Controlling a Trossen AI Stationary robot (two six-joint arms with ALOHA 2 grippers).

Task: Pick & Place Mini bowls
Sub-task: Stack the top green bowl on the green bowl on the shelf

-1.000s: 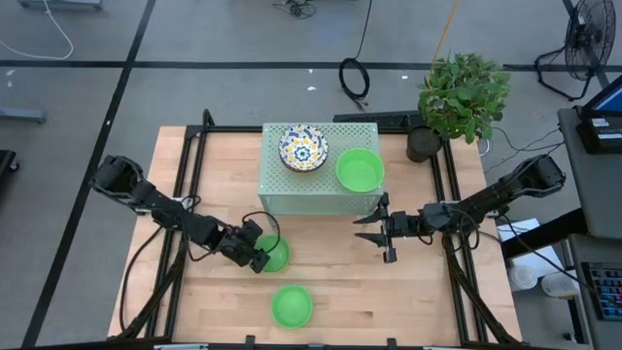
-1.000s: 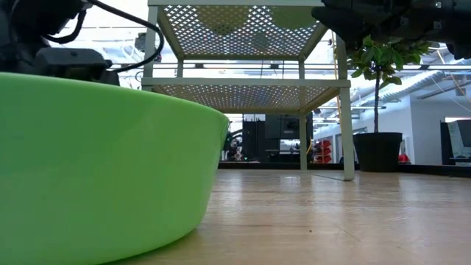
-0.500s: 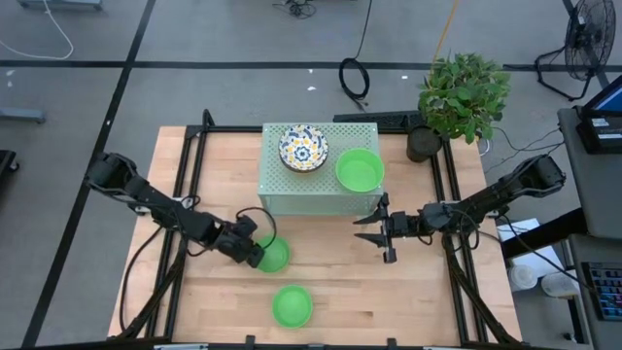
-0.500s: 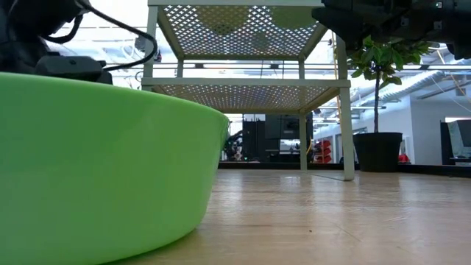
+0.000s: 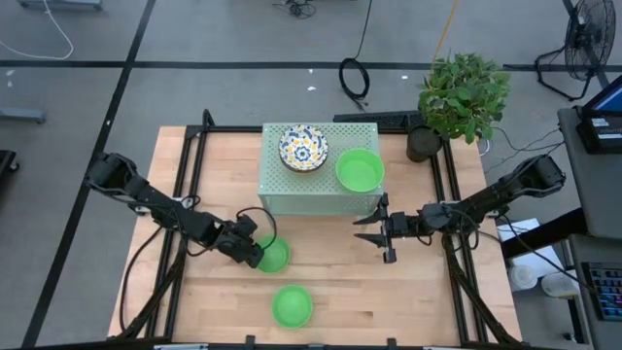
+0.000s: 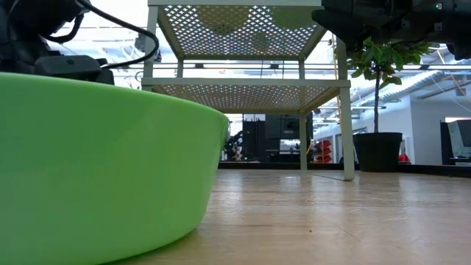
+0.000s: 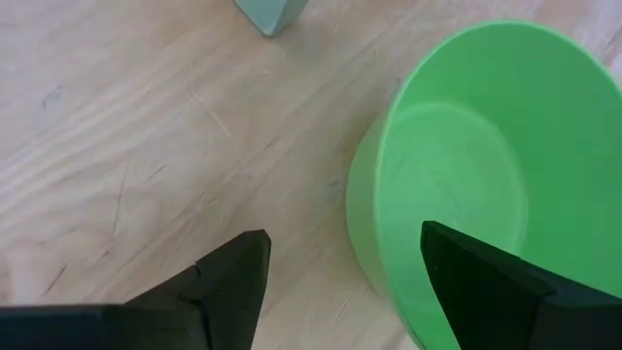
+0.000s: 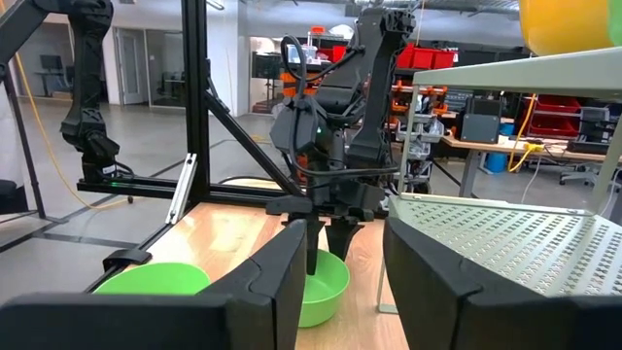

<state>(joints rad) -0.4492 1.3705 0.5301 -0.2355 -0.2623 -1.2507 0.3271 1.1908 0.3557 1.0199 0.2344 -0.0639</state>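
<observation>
Right now your left claw (image 7: 340, 282) is spread wide across the near rim of a green mini bowl (image 7: 466, 185) on the counter (image 7: 146, 146) — one finger (image 7: 486, 282) over the bowl's inside, the other (image 7: 233, 282) outside over bare wood, nothing clenched yet. To do this grasp well, lower until the rim wall sits properly between the fingers before you close; pinch too high and the thin wall will likely slip or the bowl will tip. Close gently, then lift straight up. Farther off, a second green bowl (image 5: 292, 305) sits alone toward the counter's front edge. Beyond, the pale green stand (image 5: 316, 190) already carries a floral bowl (image 5: 303, 148) and another green one (image 5: 359, 169). Your right claw (image 5: 377, 229) waits beside the stand, fingers apart and empty.
</observation>
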